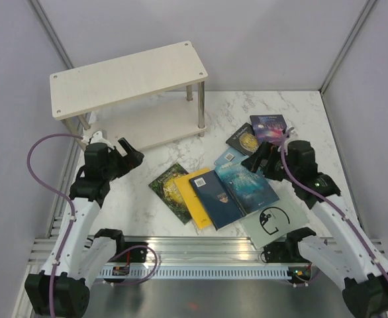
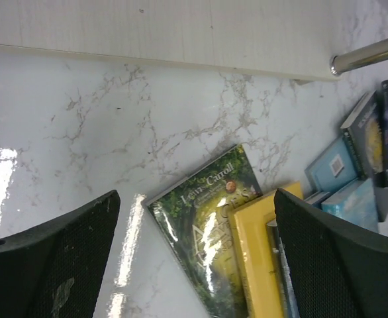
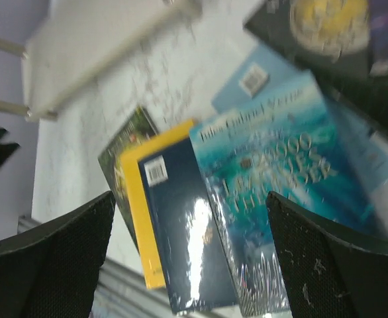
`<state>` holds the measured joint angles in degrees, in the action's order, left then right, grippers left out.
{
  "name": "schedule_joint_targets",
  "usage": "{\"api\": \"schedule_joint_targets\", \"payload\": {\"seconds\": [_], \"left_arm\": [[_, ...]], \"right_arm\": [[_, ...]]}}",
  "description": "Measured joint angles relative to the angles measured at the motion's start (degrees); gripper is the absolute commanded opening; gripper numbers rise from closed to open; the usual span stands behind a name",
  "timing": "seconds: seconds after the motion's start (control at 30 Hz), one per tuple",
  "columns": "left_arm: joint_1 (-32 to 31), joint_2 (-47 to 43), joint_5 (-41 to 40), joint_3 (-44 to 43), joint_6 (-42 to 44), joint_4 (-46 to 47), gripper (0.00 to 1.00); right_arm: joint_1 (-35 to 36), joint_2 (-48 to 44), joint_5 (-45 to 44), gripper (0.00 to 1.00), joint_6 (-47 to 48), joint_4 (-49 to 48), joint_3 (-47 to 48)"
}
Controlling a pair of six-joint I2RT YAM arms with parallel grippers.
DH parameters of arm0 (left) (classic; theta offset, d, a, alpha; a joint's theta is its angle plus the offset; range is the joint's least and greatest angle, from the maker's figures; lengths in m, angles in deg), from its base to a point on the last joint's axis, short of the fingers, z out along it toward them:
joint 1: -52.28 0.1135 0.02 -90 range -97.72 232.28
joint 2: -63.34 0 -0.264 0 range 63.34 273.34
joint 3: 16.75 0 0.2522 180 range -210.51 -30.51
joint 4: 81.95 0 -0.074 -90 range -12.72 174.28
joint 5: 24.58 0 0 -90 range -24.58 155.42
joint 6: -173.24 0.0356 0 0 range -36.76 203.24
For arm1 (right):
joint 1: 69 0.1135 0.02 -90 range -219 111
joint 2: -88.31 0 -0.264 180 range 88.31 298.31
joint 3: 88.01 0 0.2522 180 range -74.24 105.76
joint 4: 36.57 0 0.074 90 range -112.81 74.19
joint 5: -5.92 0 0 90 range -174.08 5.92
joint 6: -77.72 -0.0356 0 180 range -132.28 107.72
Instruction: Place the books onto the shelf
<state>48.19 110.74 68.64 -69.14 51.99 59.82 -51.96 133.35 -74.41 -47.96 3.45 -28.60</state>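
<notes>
Several books lie fanned out on the marble table: green, yellow, navy, teal ocean, black with gold disc, purple galaxy and pale grey "G". The shelf stands at the back left with both boards bare. My left gripper hangs open in front of the shelf, and its wrist view shows the green book below the fingers. My right gripper hovers open above the navy book and the teal book, holding nothing.
Grey walls close in the table on the left, back and right. A metal rail runs along the near edge by the arm bases. A silver shelf leg stands close to the black book.
</notes>
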Motion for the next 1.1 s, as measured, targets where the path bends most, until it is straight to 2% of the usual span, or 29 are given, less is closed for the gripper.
{"api": "schedule_joint_targets", "payload": {"seconds": [0.07, 0.17, 0.27, 0.37, 0.47, 0.6, 0.7, 0.93, 1.1], "left_arm": [[0.0, -0.17, 0.5, -2.51, -3.74, -2.29, 1.0], [0.11, -0.2, 3.3, -4.07, -9.11, -5.68, 1.0], [0.11, -0.52, 10.84, -1.29, -12.55, -4.5, 1.0], [-1.86, -1.03, 15.21, 2.23, -14.27, -3.98, 1.0], [-7.72, 0.48, 16.28, 2.23, -14.38, -3.76, 0.99], [-22.03, 7.72, 14.1, -1.64, -15.19, -3.41, 0.99], [-29.77, 13.03, 12.48, -4.61, -16.26, -2.25, 0.98], [-36.33, 20.31, 9.05, -4.02, -20.11, -0.68, 0.96], [-39.15, 20.57, 8.22, 0.96, -23.02, 1.18, 0.96]], "right_arm": [[0.22, 5.2, 3.76, 0.98, -3.21, 2.36, -2.47], [0.96, 12.09, 3.8, 0.98, -4.07, 6.08, -2.49], [2.49, 17.07, 0.96, 0.98, -2.14, 12.37, 2.6], [6.16, 23.39, -2.78, 0.98, 0.09, 14.19, 8.92], [9.44, 26.4, -6.6, 0.98, 1.09, 15.67, 10.51], [9.6, 29.92, -12.22, 0.98, 2.6, 19.19, 12.44], [8.98, 33.4, -12.96, 0.98, 4.09, 19.87, 15.96], [8.87, 37.11, -10.73, 0.98, 5.31, 17.77, 18.71], [8.66, 38.8, -9.14, 0.98, 5.33, 15.1, 14.75]]}}
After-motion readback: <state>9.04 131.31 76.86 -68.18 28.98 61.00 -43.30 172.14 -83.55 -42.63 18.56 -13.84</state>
